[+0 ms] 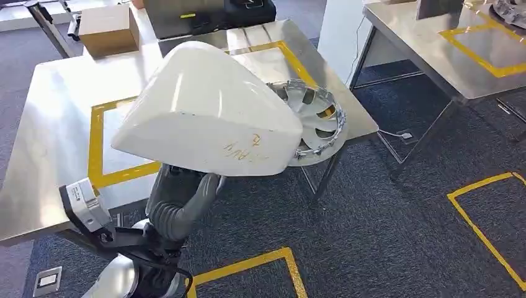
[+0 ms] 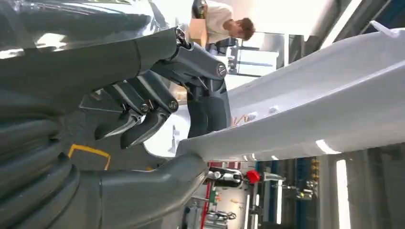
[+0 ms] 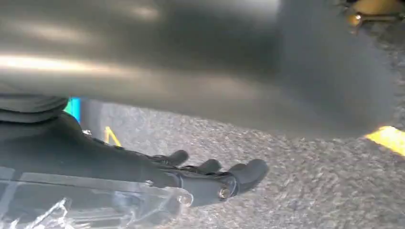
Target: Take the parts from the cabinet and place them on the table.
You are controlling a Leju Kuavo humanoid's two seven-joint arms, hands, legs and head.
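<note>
Our left hand (image 2: pixel 157 138) grips the white part (image 1: pixel 205 112) by its lower edge, thumb beneath, fingers (image 2: pixel 143 114) above, holding it over the steel table (image 1: pixel 49 124) beside a silver wheel cover (image 1: pixel 319 118). Our right hand (image 3: pixel 210 179) hangs open over grey carpet (image 3: pixel 296 191).

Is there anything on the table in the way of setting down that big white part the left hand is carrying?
Partly. A silver hubcap already lies at the table's right edge, just beyond the white part held by the left hand. The yellow-taped area left of it looks free, as far as visible.
</note>
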